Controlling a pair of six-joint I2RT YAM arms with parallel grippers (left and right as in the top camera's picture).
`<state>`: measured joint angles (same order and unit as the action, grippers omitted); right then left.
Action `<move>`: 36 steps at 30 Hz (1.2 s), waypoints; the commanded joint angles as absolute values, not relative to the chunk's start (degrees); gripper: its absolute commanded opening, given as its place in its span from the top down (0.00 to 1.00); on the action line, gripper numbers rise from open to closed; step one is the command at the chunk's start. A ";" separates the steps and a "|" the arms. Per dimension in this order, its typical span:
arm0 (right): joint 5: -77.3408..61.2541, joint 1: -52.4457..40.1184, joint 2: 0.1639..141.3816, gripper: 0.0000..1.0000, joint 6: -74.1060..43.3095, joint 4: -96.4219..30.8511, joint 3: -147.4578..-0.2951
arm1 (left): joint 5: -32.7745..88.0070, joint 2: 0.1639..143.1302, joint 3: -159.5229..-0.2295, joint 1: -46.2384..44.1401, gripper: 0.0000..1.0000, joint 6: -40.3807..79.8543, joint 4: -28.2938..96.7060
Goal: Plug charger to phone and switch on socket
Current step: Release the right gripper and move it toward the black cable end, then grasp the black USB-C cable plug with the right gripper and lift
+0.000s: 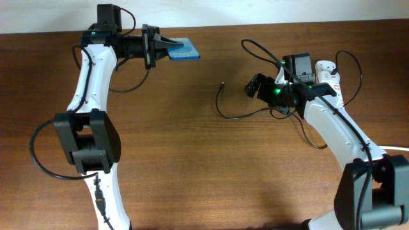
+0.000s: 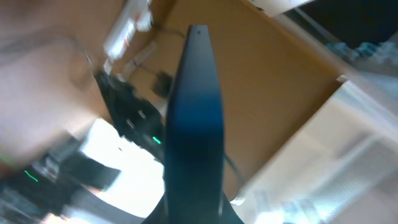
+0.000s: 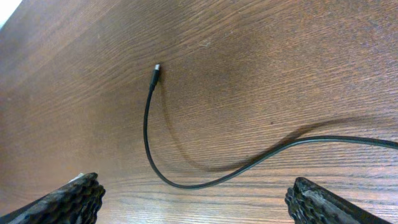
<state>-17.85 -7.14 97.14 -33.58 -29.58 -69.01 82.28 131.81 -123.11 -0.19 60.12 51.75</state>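
My left gripper [image 1: 161, 47] is shut on the phone [image 1: 182, 49], a slim blue-screened slab held off the table near the far edge, just left of the middle; in the left wrist view the phone [image 2: 196, 118] shows edge-on between the fingers. The charger [image 1: 231, 114], a thin black cable, curves across the table middle with its plug tip [image 1: 222, 84] lying free. In the right wrist view the charger [image 3: 180, 180] loops between my open right gripper [image 3: 196, 202] fingers, plug tip [image 3: 157, 67] farther ahead. My right gripper [image 1: 255, 85] hovers just right of the tip. The socket [image 1: 330, 75] lies partly hidden behind the right arm.
The table's far edge [image 1: 255, 25] runs along the top, against a white wall. The robots' own black cables arch over the right arm [image 1: 262, 51] and hang by the left arm [image 1: 45, 160].
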 commanded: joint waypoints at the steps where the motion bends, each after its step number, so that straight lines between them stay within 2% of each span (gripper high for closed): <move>1: -19.53 -7.51 97.12 0.08 -31.53 -29.63 -69.97 | 77.47 131.79 -123.90 -0.10 1.00 30.79 51.66; 3: -22.09 -7.64 97.12 0.33 -31.22 -29.36 -69.97 | 75.99 131.79 -123.90 0.03 1.00 25.93 52.18; 5: -22.02 -8.25 97.12 0.43 -30.30 -28.95 -70.41 | 72.79 131.79 -123.90 0.30 1.00 25.96 52.18; 9: -21.39 -9.06 98.37 0.45 -29.78 -32.18 -76.71 | 72.99 131.79 -123.90 1.89 1.00 24.25 52.21; 13: -23.31 -9.34 107.70 0.48 -29.78 -40.38 -90.50 | 79.85 131.79 -123.90 4.49 1.00 24.25 52.16; 16: -26.50 -10.50 113.99 0.48 -32.51 -41.25 -96.03 | 81.36 131.79 -123.90 6.37 1.00 24.32 52.23; 25: -30.87 -13.52 125.86 0.49 -41.04 -32.05 -96.33 | 79.18 131.79 -123.87 6.31 1.00 24.32 52.69; 30: -31.11 -13.87 130.63 0.56 -42.54 -30.11 -96.33 | 78.19 131.79 -123.87 6.28 1.00 24.32 52.90; 36: -30.09 -15.62 132.84 0.57 -43.29 -27.42 -96.31 | 78.22 131.79 -123.87 6.26 1.00 24.32 52.90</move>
